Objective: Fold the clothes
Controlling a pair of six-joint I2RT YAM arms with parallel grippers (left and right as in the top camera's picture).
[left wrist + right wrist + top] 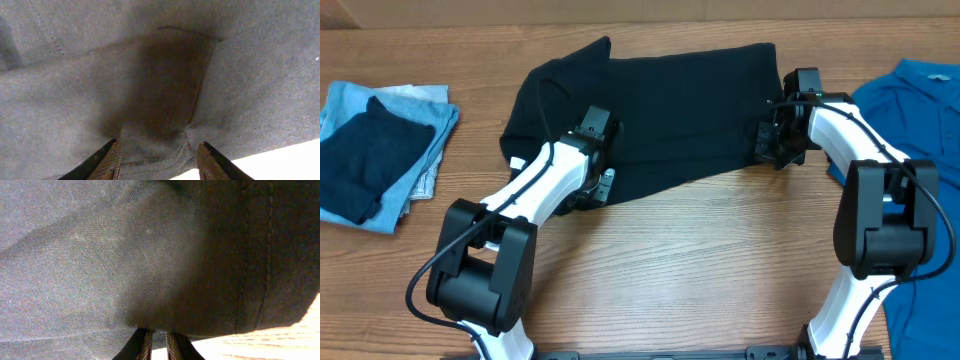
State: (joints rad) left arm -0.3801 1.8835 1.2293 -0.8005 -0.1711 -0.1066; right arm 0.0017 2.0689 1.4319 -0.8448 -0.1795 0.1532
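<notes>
A black garment point(660, 110) lies spread across the middle of the table. My left gripper point(592, 183) is at its front left edge; in the left wrist view its fingers point(159, 160) are open, one on each side of the hem of the cloth point(165, 100). My right gripper point(767, 140) is at the garment's right edge; in the right wrist view its fingers point(159, 341) are nearly closed on the edge of the black cloth point(125, 260).
A stack of folded blue and dark clothes point(380, 150) lies at the far left. A blue shirt point(920, 110) lies at the right edge. Bare wooden table point(700, 270) lies in front of the garment.
</notes>
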